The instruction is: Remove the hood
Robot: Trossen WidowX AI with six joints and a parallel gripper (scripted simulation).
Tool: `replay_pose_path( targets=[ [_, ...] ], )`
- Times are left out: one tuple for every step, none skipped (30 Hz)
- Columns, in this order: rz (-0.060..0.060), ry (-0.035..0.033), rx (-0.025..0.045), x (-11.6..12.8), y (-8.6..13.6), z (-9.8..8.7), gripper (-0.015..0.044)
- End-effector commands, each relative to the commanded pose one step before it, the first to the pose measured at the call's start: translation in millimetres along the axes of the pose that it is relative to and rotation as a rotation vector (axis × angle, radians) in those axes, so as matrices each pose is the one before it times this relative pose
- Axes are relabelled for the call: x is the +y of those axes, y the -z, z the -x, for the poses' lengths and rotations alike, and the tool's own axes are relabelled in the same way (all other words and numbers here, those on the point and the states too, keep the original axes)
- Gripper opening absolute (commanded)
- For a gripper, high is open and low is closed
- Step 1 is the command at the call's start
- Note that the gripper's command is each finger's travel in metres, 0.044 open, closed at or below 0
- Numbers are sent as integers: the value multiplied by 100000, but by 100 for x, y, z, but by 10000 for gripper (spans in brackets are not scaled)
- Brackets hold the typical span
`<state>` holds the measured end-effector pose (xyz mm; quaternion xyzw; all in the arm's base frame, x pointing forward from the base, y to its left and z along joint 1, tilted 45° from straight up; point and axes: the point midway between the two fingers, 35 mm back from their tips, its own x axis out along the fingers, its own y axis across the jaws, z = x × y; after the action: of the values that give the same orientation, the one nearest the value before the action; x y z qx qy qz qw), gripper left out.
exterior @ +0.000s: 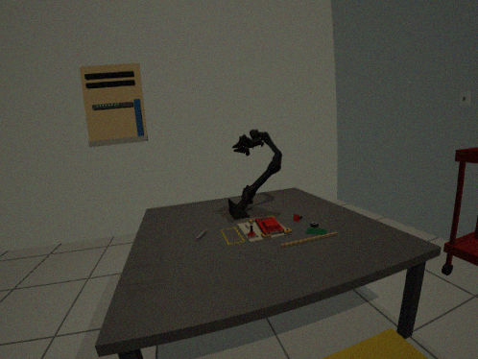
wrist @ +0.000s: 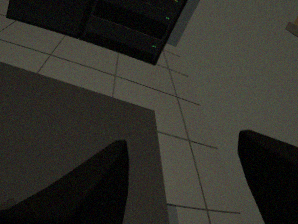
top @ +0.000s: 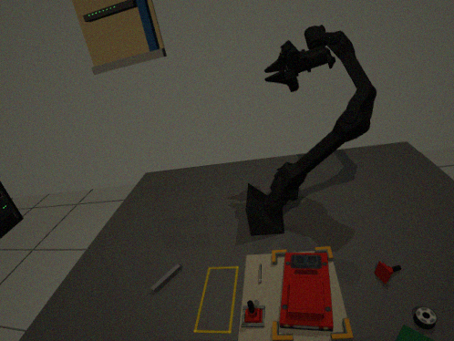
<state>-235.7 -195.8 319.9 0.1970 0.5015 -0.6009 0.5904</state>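
The toy car (top: 286, 315) lies on a pale board (top: 270, 292) between orange corner brackets. Its red hood (top: 305, 298) (exterior: 270, 226) appears as a raised panel on the car, with a dark window part at the end nearer the arm's base. The marked area is a yellow outline (top: 212, 332) (exterior: 236, 243) on the table, beside the board, with nothing inside. My gripper (top: 265, 75) (exterior: 233, 148) (wrist: 184, 146) is open and empty, high above the table and far from the car, pointing sideways. The wrist view shows neither car nor outline.
A red block with a black knob (top: 253, 315) stands on the board, near a thin pin (top: 260, 273). A grey bar (top: 166, 278) lies beyond the outline. Opposite lie a red piece (top: 384, 272), a wheel (top: 425, 316), a green piece (exterior: 317, 231) and a wooden stick (exterior: 309, 239).
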Motion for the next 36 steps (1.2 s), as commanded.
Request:
replay_pose_path(
  targets=[
    [210, -472, -239, 88, -154, -108, 247],
    [632, -1419, -703, 269, -461, -321, 273],
    [1060, -2377, -1124, 461, -764, -534, 300],
    [1295, -2899, -1282, 576, -918, -649, 326],
    [1306, -2918, -1195, 593, -910, -654, 352],
    [1316, -2935, -1107, 608, -902, -659, 378],
    [1326, -2950, -1019, 624, -893, -664, 405],
    [1335, -2963, -931, 640, -883, -669, 431],
    [1344, -2974, -842, 655, -873, -675, 440],
    [1352, -2983, -753, 670, -863, -680, 440],
    [1993, -2782, -855, 670, -893, -613, 440],
    [1995, -2791, -793, 681, -885, -619, 440],
    [1997, -2799, -730, 691, -878, -625, 440],
    [1999, -2806, -668, 701, -869, -631, 440],
    [1999, -2812, -605, 711, -861, -637, 440],
    [2000, -2817, -543, 721, -852, -643, 440],
    [2000, -2820, -480, 730, -844, -649, 440],
    [1933, -2730, -405, 715, -807, -634, 440],
    [1652, -2336, -300, 616, -684, -548, 440],
    [869, -2210, -185, 509, -553, -524, 440],
    [1923, -1643, 795, 589, -449, -513, 440],
    [2460, -2039, 1028, 750, -567, -641, 440],
    [2500, -2002, 1057, 754, -571, -635, 440],
    [2448, -2039, 1018, 757, -586, -638, 440],
    [1350, -2706, 275, 713, -684, -690, 440],
    [722, -3036, -67, 686, -715, -714, 440],
    [711, -3031, 35, 699, -699, -722, 440],
    [700, -3024, 137, 711, -681, -731, 440],
    [687, -3014, 239, 722, -663, -739, 440],
    [673, -3001, 341, 733, -645, -748, 440],
    [240, -2075, 1441, 718, -446, -742, 440],
    [280, -2137, 1604, 775, -459, -785, 440],
    [742, -3170, 850, 879, -655, -851, 440],
    [771, -3237, 876, 896, -650, -863, 440],
    [785, -3285, 919, 909, -639, -874, 440],
    [765, -3264, 1031, 918, -615, -886, 440]
  ],
)
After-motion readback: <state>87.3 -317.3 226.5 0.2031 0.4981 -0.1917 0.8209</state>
